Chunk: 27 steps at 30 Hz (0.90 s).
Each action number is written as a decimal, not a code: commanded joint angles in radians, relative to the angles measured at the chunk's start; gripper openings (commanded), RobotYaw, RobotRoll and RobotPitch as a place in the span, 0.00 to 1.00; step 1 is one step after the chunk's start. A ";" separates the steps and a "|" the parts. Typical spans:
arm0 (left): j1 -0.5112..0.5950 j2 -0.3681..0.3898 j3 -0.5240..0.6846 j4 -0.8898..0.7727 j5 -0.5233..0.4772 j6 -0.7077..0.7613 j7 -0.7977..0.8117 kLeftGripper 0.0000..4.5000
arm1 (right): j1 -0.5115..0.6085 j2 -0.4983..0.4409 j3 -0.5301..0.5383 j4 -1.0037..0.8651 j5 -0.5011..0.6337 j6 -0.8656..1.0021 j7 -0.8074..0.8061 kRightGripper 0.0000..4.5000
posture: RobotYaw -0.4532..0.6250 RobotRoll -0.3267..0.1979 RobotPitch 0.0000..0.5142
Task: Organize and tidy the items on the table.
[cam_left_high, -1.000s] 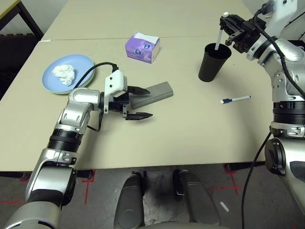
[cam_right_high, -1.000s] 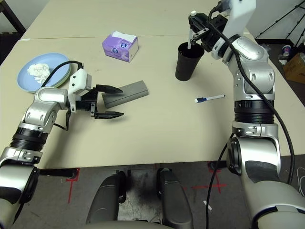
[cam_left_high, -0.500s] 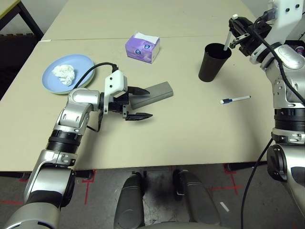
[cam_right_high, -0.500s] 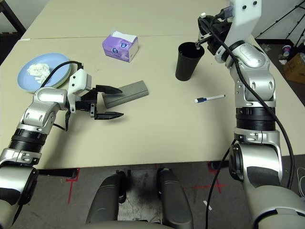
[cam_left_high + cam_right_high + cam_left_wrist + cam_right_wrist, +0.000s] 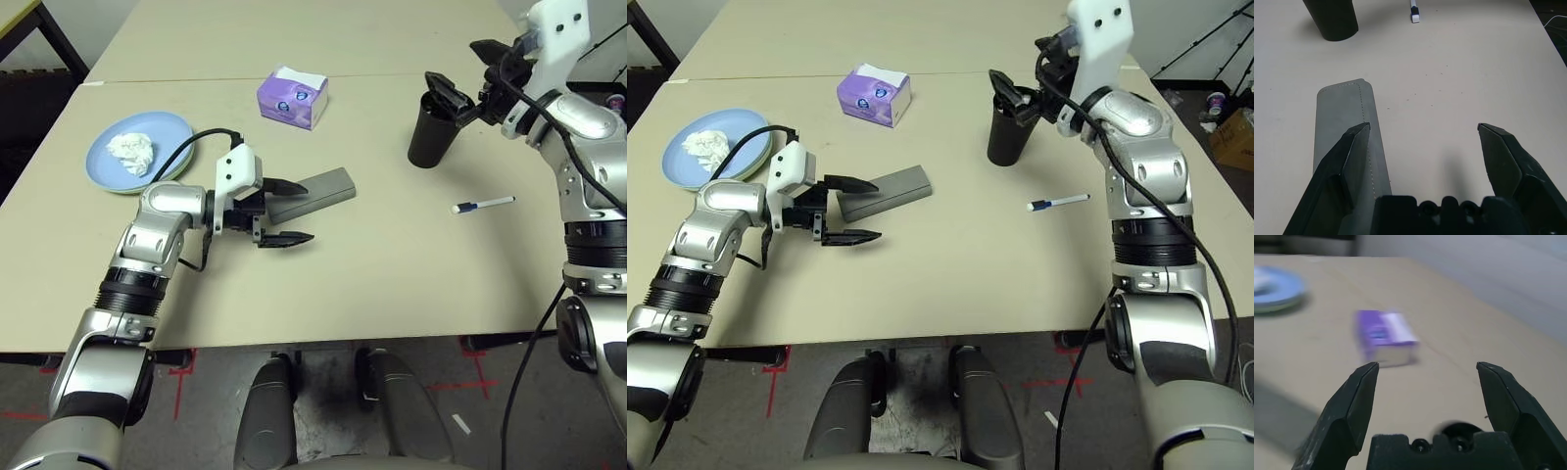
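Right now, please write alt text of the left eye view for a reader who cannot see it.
The right gripper, open, is above the black cup; the left gripper stands open by a grey glasses case. Nearby are a capped white pen, a purple tissue box, and crumpled tissue on a light blue plate.

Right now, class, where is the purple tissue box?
In the left eye view, the tissue box stands between the blue plate and the black cup, beyond the grey case.

Paired head views look down across the table; wrists look closer
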 commanded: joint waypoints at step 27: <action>0.054 0.040 0.006 -0.069 -0.015 0.027 -0.005 1.00 | -0.201 -0.300 0.530 0.466 -0.585 -0.516 0.661 1.00 | 0.39 0.62 0.39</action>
